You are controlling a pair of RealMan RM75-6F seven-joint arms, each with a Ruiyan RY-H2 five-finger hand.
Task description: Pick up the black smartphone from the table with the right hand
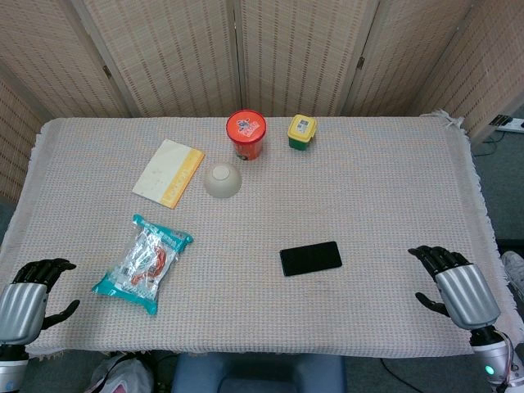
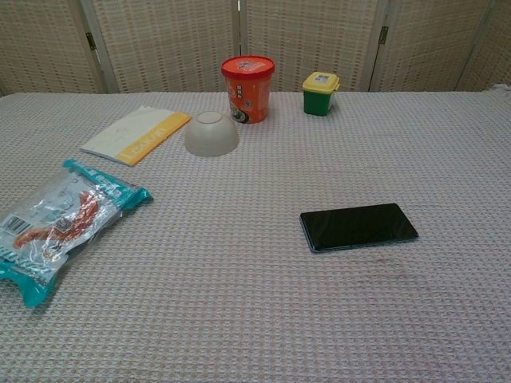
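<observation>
Hands are raised at the near table edge, my left hand [image 1: 29, 299] empty with fingers loosely spread beside the snack packet [image 1: 143, 262]. Black smartphone [image 1: 310, 258] is lying flat on the tablecloth [image 1: 368, 188], right of centre. My right hand [image 1: 454, 282] is hovering apart from it, fingers spread, holding nothing.

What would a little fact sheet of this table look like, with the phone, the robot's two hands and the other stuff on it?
phone: black smartphone lying flat, screen dark, untouched
right hand: right hand at the table's near edge, empty, fingers apart, clear of the phone
left hand: left hand at the opposite near corner, empty
snack: teal snack packet near the left hand
far side: orange cup, yellow-lidded green tub, overturned bowl, yellow-edged booklet
surface: woven tablecloth
</observation>
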